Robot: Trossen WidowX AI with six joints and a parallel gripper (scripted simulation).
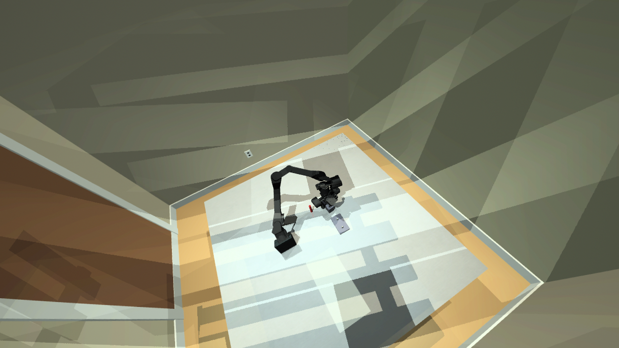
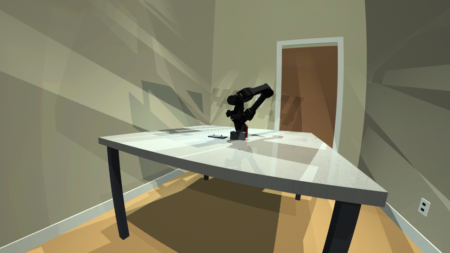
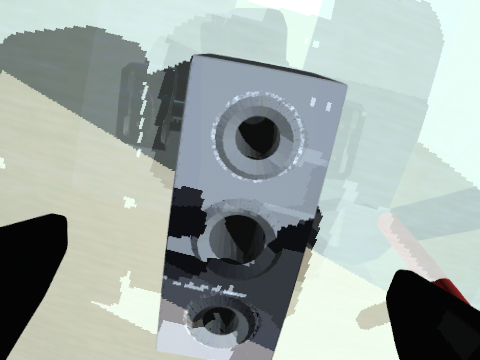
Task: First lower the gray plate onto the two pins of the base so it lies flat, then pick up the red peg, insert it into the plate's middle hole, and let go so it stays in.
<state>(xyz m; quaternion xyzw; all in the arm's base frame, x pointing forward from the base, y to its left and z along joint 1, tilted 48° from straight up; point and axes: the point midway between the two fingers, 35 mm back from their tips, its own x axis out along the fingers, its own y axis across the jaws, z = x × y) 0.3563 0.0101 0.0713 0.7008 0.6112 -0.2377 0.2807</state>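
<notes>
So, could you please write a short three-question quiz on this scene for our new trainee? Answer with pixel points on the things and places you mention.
1. True or false: the gray plate point(image 1: 330, 209) point(image 2: 234, 135) point(image 3: 267, 187) already sits on the two pins of the base point(image 1: 338, 226) point(image 2: 217, 136).
2. How many holes show in the top of the plate?
3. Fill in the blank: the gripper point(image 2: 238, 130) point(image 3: 232, 262) is ____, with the plate between its fingers but not gripped.

Key: 1. False, it stands on the table point(image 1: 268, 259) point(image 2: 194, 150) beside the base. 2. Three. 3. Open.
</notes>
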